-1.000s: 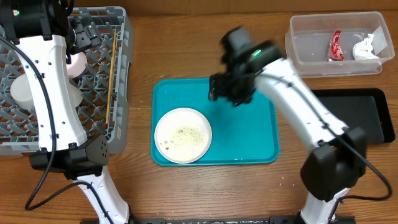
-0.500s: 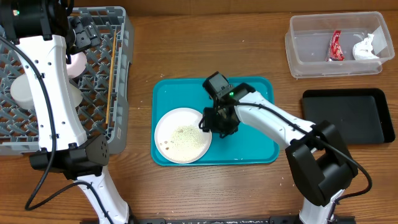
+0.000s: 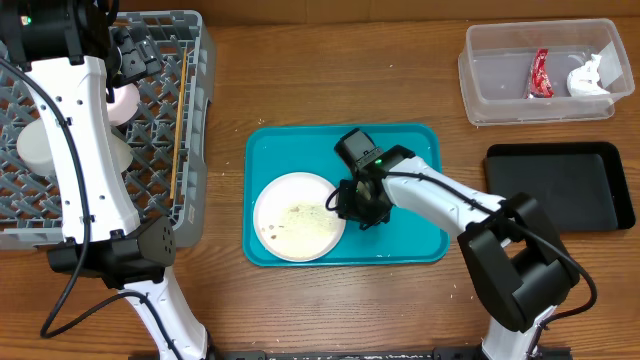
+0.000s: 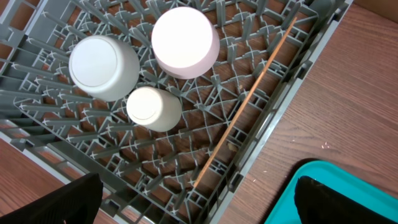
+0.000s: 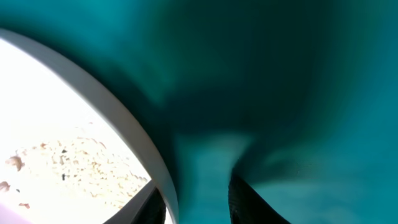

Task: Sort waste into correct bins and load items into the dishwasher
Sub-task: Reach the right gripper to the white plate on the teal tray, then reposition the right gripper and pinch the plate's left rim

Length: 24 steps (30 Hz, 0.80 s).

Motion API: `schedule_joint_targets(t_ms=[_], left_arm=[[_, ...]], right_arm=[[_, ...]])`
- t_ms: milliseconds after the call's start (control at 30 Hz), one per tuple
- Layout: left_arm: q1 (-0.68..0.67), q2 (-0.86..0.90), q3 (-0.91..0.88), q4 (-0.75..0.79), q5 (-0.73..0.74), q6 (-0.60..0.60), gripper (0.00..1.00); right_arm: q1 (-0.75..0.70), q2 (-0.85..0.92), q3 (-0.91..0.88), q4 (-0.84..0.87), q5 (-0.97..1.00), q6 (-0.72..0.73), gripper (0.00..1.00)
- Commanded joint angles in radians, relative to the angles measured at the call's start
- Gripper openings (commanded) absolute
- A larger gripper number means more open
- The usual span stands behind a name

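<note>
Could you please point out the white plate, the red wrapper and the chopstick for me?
white plate point(image 3: 280, 192): overhead view, on a bare upper-left part of its surface.
red wrapper point(image 3: 540, 73): overhead view, on its middle.
chopstick point(image 4: 244, 102): left wrist view, about midway along its length.

White plate point(image 3: 274, 204) bearing crumbs point(image 3: 300, 213) lies on teal tray point(image 3: 405, 150); red wrapper point(image 3: 540, 73), napkin point(image 3: 588, 76) in clear tub point(image 3: 495, 75).

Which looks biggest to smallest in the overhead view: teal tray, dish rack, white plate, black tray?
1. grey dish rack
2. teal tray
3. black tray
4. white plate
</note>
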Motion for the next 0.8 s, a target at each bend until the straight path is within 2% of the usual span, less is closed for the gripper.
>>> schedule_joint_targets(t_ms=[0,133,200,300,333,367,533,633,767], left_arm=[[-0.002,-0.036,-0.005,-0.002,-0.013,-0.018,1.0],[-0.002,-0.036,-0.005,-0.002,-0.013,-0.018,1.0],[-0.002,-0.036,-0.005,-0.002,-0.013,-0.018,1.0],[-0.002,-0.036,-0.005,-0.002,-0.013,-0.018,1.0],[-0.002,-0.036,-0.005,-0.002,-0.013,-0.018,1.0],[-0.002,-0.036,-0.005,-0.002,-0.013,-0.018,1.0],[-0.002,-0.036,-0.005,-0.002,-0.013,-0.017,1.0],[-0.002,-0.036,-0.005,-0.002,-0.013,-0.018,1.0],[-0.002,-0.036,-0.005,-0.002,-0.013,-0.018,1.0]], right_arm=[[-0.08,-0.002,0.014,-0.062,0.098,0.013,0.34],[-0.169,-0.004,0.057,-0.161,0.15,0.003,0.35],[-0.214,-0.004,0.084,-0.199,0.153,-0.035,0.38],[-0.271,-0.004,0.132,-0.259,0.149,-0.077,0.62],[-0.286,-0.004,0.153,-0.285,0.148,-0.1,0.66],[-0.31,-0.005,0.199,-0.344,0.149,-0.124,0.77],[-0.326,-0.029,0.32,-0.463,0.071,-0.156,0.77],[-0.272,-0.055,0.345,-0.423,-0.11,-0.28,0.77],[-0.141,-0.058,0.341,-0.34,-0.122,-0.288,0.73]])
